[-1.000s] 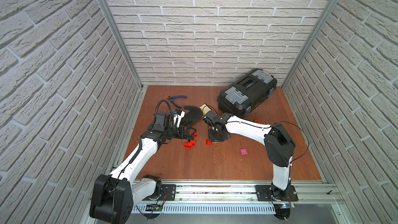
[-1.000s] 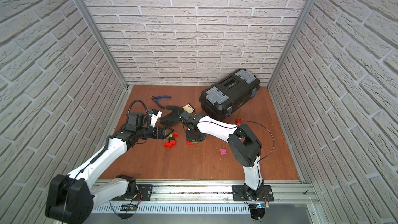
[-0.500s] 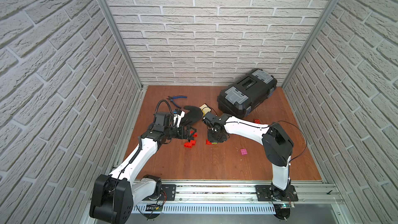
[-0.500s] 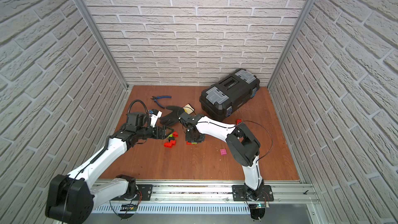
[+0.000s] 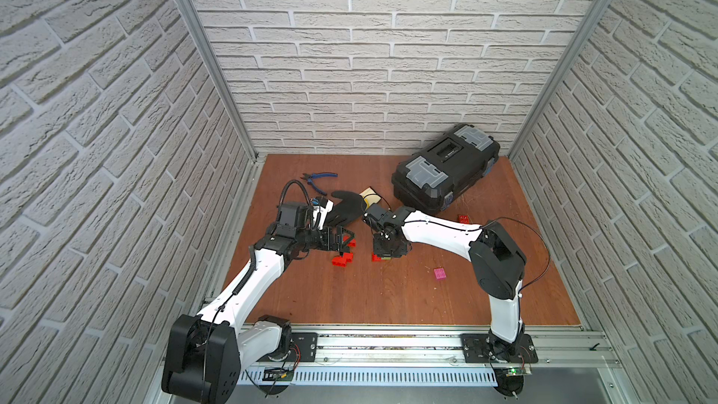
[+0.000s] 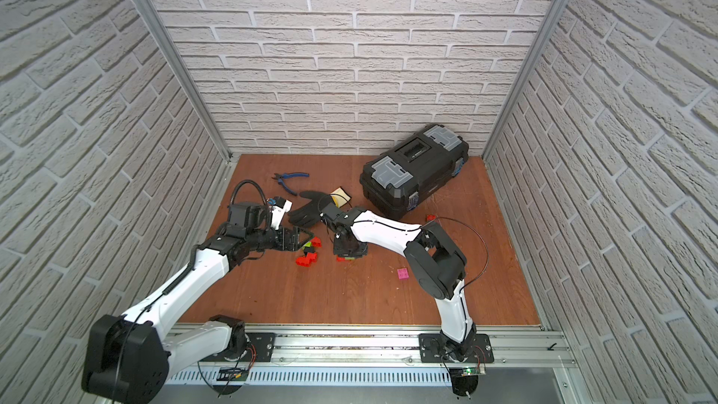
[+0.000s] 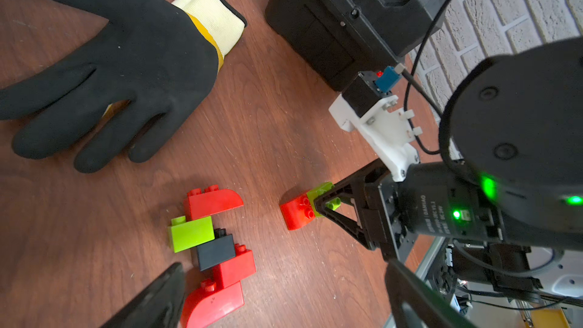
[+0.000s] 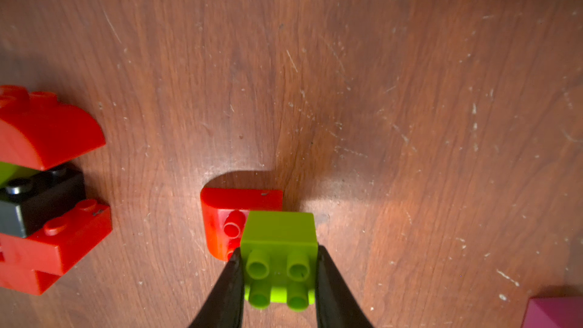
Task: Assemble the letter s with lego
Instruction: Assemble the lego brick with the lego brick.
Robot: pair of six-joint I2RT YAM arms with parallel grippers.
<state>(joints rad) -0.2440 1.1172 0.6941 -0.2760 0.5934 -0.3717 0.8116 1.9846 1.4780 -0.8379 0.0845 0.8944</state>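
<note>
My right gripper point(image 8: 278, 252) is shut on a lime green lego brick point(image 8: 279, 235), studs toward the camera, held low against a red curved brick point(image 8: 220, 216) that lies on the table. In both top views this gripper point(image 5: 382, 254) points down at the table's middle. To its left lies a joined row of bricks point(image 7: 216, 250): red, lime, black and red, seen in a top view as a cluster point(image 6: 307, 258). My left gripper point(image 7: 284, 298) stands open beside that row, one finger point(image 7: 151, 301) close to its end red brick point(image 7: 214, 304), holding nothing.
A black work glove point(image 5: 345, 207) and blue pliers point(image 5: 318, 180) lie behind the grippers. A black toolbox point(image 5: 443, 172) stands at the back right, a red brick point(image 5: 463, 218) in front of it. A pink brick point(image 5: 440, 273) lies right of the right gripper.
The right arm's elbow has shifted slightly to the left. Both grippers and the bricks stay where they were.
</note>
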